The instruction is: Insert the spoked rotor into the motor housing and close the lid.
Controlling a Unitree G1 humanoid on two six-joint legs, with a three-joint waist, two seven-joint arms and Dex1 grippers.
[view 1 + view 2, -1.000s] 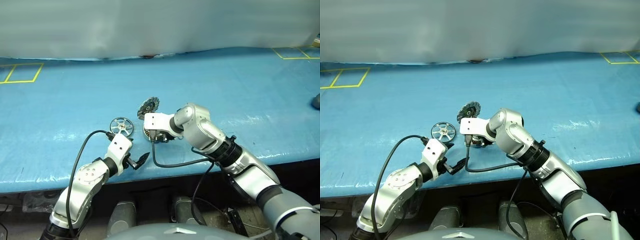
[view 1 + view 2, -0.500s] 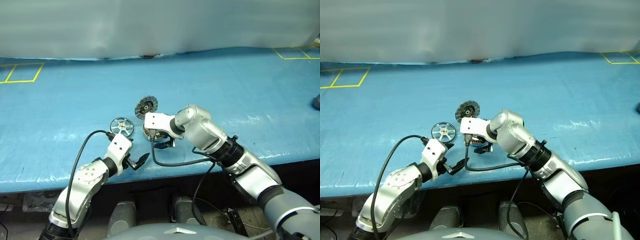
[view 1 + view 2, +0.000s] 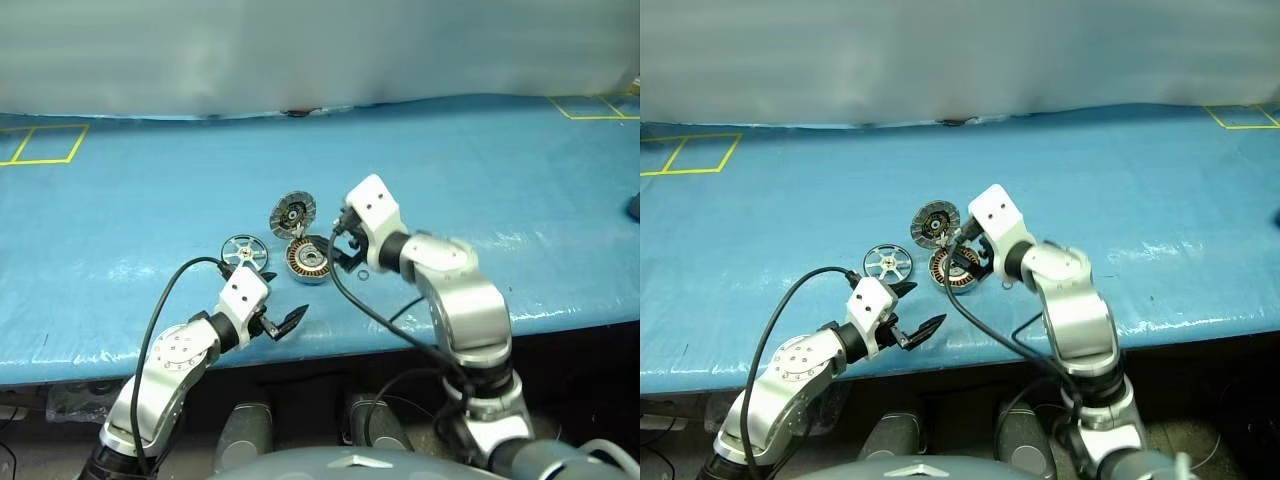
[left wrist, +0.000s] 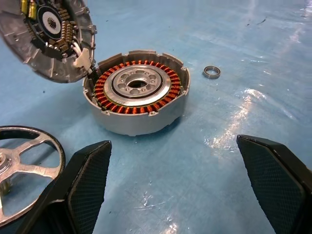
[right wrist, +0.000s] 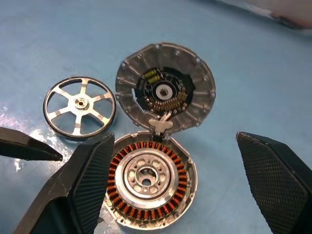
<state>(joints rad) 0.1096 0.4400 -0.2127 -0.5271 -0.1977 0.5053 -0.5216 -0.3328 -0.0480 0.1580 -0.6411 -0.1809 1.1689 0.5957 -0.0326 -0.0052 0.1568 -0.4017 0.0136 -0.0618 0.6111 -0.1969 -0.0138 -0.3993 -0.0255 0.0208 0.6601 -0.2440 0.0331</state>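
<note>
The spoked rotor (image 3: 244,251) lies flat on the blue table, just left of the motor housing (image 3: 309,260). The housing's copper windings (image 4: 136,92) face up, uncovered. The lid (image 3: 293,213) stands tilted open at the housing's far edge, its ribbed inner face (image 5: 165,92) showing. My right gripper (image 3: 342,248) hovers open just right of and above the housing, holding nothing. My left gripper (image 3: 918,308) is open near the table's front edge, in front of the rotor and housing, its fingers (image 4: 87,185) empty.
A small loose metal ring (image 4: 211,71) lies on the table to the right of the housing. Yellow tape squares (image 3: 40,145) mark the far corners. A dark object (image 3: 632,203) sits at the right edge. The table's front edge (image 3: 400,335) runs under both arms.
My right gripper has opened, lifted off the housing and drawn back to the right with its wrist turned, uncovering the windings. The lid stays tilted open. The left arm has hardly moved.
</note>
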